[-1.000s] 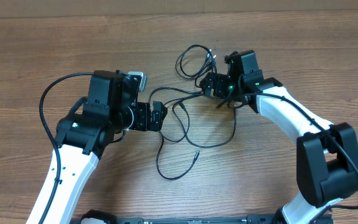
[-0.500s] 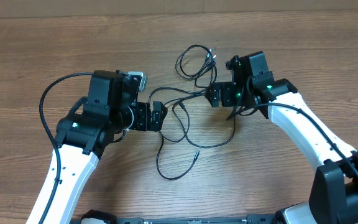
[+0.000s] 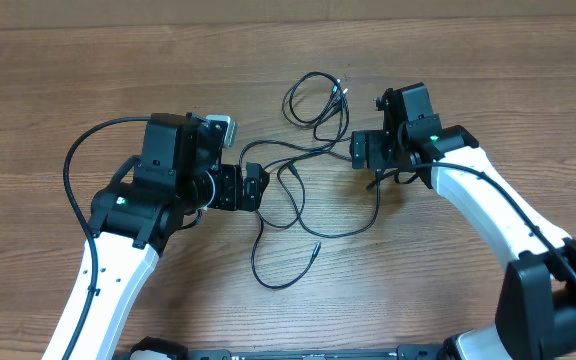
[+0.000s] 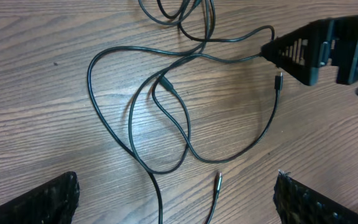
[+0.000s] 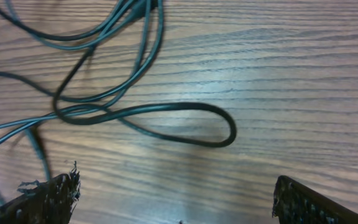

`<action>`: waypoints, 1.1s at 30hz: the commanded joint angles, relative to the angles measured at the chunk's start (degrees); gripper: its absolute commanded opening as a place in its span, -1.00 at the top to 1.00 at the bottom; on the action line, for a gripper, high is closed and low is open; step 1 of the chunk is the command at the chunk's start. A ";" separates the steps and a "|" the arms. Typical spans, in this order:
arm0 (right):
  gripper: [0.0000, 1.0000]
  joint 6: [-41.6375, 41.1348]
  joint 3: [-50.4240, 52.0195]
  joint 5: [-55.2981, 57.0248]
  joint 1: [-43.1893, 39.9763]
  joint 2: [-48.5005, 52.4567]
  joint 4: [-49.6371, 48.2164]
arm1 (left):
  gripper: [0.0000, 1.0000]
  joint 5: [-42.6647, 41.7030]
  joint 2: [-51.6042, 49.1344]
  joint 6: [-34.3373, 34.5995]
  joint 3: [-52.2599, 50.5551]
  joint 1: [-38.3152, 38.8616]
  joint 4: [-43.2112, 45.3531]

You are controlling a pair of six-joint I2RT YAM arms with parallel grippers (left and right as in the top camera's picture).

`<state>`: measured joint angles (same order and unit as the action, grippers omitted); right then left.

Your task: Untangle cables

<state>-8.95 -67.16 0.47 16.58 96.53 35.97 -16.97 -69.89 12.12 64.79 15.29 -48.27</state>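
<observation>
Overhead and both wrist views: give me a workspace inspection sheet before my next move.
Surface: wooden table, wood grain throughout.
Job's things: thin black cables, loosely looped and crossing between the arms; several plug tips lie free.
Clutter: nothing seen.
Grippers: left gripper open, empty, at the tangle's left; right gripper open, empty, at its right.
Cables: thick arm cables run along both arms.
Surroundings: pale strip beyond the table's far edge; nothing else seen.

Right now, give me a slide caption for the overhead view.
Open left tool and open right tool flank loosely tangled black cables on a wooden table.
</observation>
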 commanded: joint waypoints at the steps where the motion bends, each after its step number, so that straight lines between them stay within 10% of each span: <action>1: -1.00 0.02 -0.28 0.92 -0.31 3.67 -1.57 | -0.99 -0.44 0.24 0.76 0.98 -0.26 0.07; 14: -0.85 0.04 -0.28 0.98 -0.33 11.43 -11.82 | -0.99 -0.44 0.24 0.76 0.98 -0.26 0.07; 25: 0.92 0.02 -0.28 -2.19 -0.31 13.86 -13.20 | -0.99 -0.44 0.24 0.76 0.98 -0.26 0.07; 33: 0.92 0.04 -0.48 -11.63 -0.31 11.96 -11.13 | -0.99 -0.44 0.24 0.74 0.98 -0.26 0.07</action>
<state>-8.97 -67.16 -5.78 16.49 110.10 24.40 -16.97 -69.89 12.12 64.79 15.29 -48.25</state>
